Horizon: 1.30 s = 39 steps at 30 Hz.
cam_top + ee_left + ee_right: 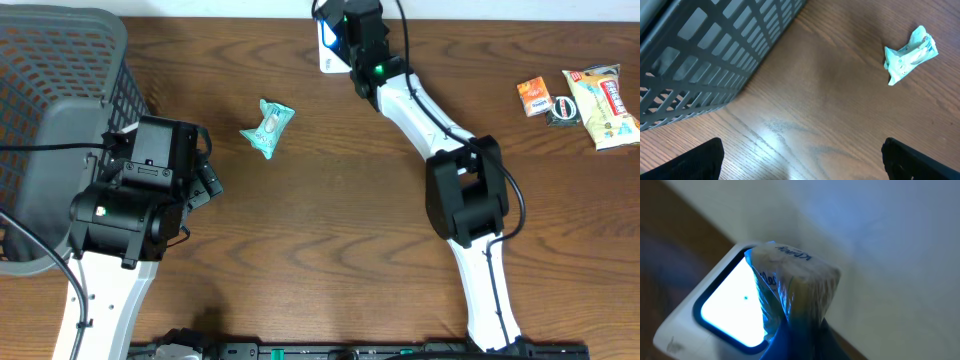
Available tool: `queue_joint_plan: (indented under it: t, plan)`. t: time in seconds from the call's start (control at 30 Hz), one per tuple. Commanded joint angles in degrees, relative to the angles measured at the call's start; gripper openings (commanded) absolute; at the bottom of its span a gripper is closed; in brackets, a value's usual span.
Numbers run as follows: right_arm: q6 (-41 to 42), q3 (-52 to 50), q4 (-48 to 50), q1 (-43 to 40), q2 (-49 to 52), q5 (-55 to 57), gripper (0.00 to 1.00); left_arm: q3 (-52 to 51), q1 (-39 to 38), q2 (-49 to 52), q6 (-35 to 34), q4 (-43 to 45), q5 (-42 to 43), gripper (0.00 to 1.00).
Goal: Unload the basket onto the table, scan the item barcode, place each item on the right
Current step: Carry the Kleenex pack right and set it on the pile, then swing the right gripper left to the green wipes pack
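Scan step in hand: R gripper clamped on wrapped snack pkt, held just over lit scanner (code side not visible). L gripper wide, empty. Next, prob: rotate pkt toward glass.

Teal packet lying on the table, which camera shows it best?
The left wrist view: the teal packet is largest there, its crinkled wrap clear and nothing covering it. Overhead shows it whole but small. The right wrist view misses it, showing only the lit scanner and a wrapped item.
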Motion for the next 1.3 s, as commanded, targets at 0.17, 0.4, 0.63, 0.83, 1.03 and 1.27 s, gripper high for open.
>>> queue_joint_plan:
  t: [0.17,0.4,0.63,0.83,1.03,1.27]
  plan:
    - [-0.79,1.60,1.09,0.39,0.00,4.68,0.01,0.11,0.31,-0.07,-0.24,-0.20,-1.16,1.00]
    - [3.89,1.75,-7.50,-1.68,-6.91,8.76,0.01,0.11,0.31,-0.07,-0.24,-0.20,-1.16,1.00]
    - [12.81,1.75,-25.64,-10.58,-10.97,15.54,0.01,0.11,0.31,-0.07,-0.24,-0.20,-1.16,1.00]
    - [24.24,1.73,-44.35,-23.85,-10.05,16.55,0.02,0.11,0.31,-0.07,-0.24,-0.20,-1.16,1.00]
    - [29.18,1.70,-50.51,-31.69,-10.03,5.70,0.99,0.11,0.31,-0.07,-0.24,-0.20,-1.16,1.00]
    - [29.18,1.70,-52.61,-34.10,-10.03,-37.20,0.99,0.11,0.31,-0.07,-0.24,-0.20,-1.16,1.00]
